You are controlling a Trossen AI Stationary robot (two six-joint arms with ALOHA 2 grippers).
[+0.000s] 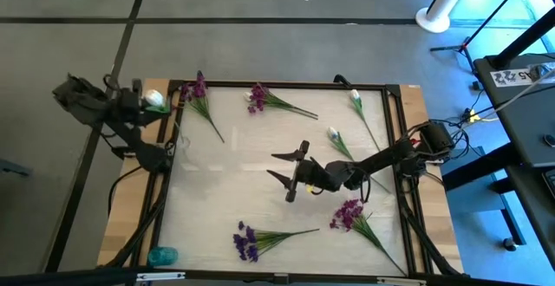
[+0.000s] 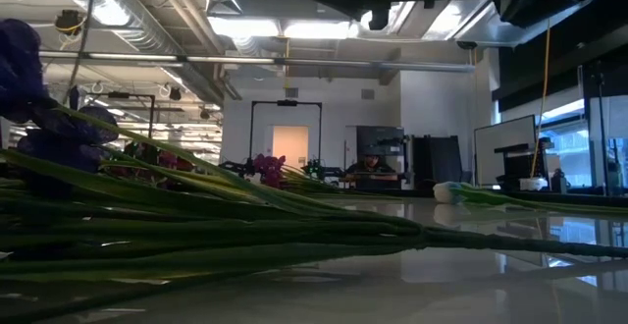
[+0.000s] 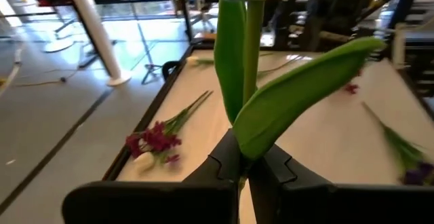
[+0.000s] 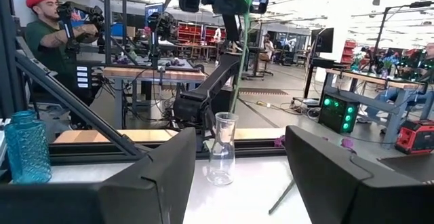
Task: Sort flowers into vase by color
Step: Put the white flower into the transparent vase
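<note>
My left gripper [image 1: 146, 100] is high over the table's left edge, shut on a white-bud flower [image 3: 252, 61]. From the right wrist view, its stem [image 4: 234, 81] hangs over a clear glass vase [image 4: 222, 149]. My right gripper [image 1: 279, 166] is open and empty near the table's middle. Purple flowers lie flat on the table at the far left [image 1: 198, 94], far middle [image 1: 260, 100], near middle [image 1: 250, 238] and near right [image 1: 349, 213]. Two white-bud flowers [image 1: 356, 102] [image 1: 335, 137] lie at the right. My left gripper pinches the flower's green stem [image 3: 245, 157] between its two fingers, just below the leaves. The fingers lie across the stem. The flower is lifted clear of the table and roughly upright, with the bud above the fingers and the lower stem [image 4: 234, 95] hanging below them.
A teal bottle [image 1: 161, 256] stands at the near left corner and shows in the right wrist view [image 4: 27, 148]. A black frame [image 1: 286, 85] rims the table. In the low view, stems [image 2: 245, 231] lie close in front. A person [image 4: 57, 27] stands beyond the table's left side.
</note>
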